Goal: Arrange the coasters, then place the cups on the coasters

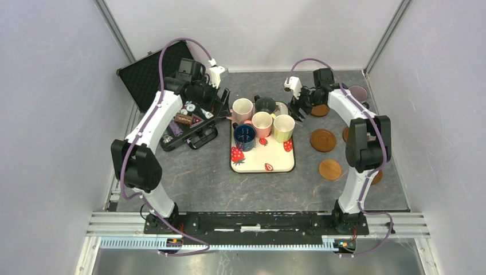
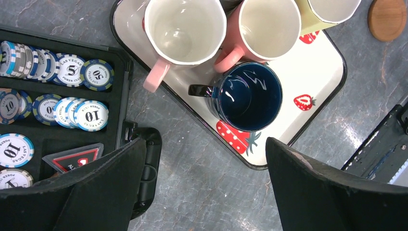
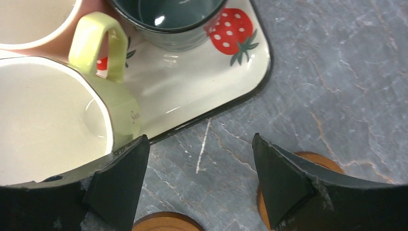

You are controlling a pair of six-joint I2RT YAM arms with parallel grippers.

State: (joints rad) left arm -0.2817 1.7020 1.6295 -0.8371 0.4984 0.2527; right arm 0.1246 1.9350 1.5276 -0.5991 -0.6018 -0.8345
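The left fingers [image 2: 96, 192] stand wide apart with nothing between them. The left gripper [image 1: 222, 106] hangs over bare table [image 2: 192, 192] off the 10 o'clock corner of the strawberry-print tray [image 2: 332, 57], between it and the open poker chip case [image 1: 189, 129] at 9 o'clock. The right fingers [image 3: 288, 183] are likewise parted and empty. The right gripper [image 3: 199, 142] sits low over the table off the tray's 1 o'clock corner, with the yellow-green mug [image 3: 53, 115] just beside one finger and a coaster [image 3: 317, 159] partly hidden behind the other. Five mugs crowd the tray's far half: a pink mug [image 1: 242, 107] at 11 o'clock, the dark green-grey mug [image 1: 265, 105] at 12, a second pink mug [image 1: 262, 123] in the middle, the navy blue mug [image 1: 245, 136] at 9 and the yellow-green one at 2. The lilac mug [image 1: 358, 93] stands well apart at the table's far right. Two bare coasters [image 1: 323, 140] lie on the table at the tray's 3 and 4 o'clock, and more are partly hidden by the right arm [image 1: 361, 143].
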